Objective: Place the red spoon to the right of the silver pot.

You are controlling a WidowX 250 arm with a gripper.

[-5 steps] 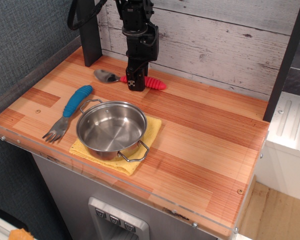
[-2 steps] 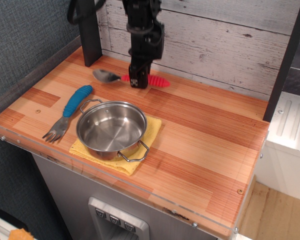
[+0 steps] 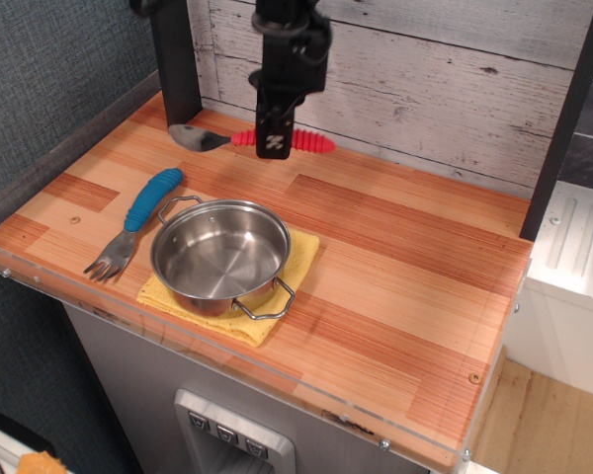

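Note:
The red spoon (image 3: 306, 143) has a silver bowl (image 3: 190, 137) at its left end and a ribbed red handle pointing right. My gripper (image 3: 274, 145) is shut on the middle of the handle and holds the spoon level, lifted above the back of the wooden counter. The silver pot (image 3: 220, 255) stands upright and empty at the front left on a yellow cloth (image 3: 295, 259), well in front of the gripper.
A blue-handled metal fork (image 3: 138, 217) lies left of the pot. A black post (image 3: 174, 59) stands at the back left and the plank wall (image 3: 425, 69) runs behind. The counter's front edge (image 3: 277, 380) has a clear plastic lip.
My gripper has risen with the spoon in it. The spoon has left the counter and now hangs level above it, its bowl higher and a little further left in view.

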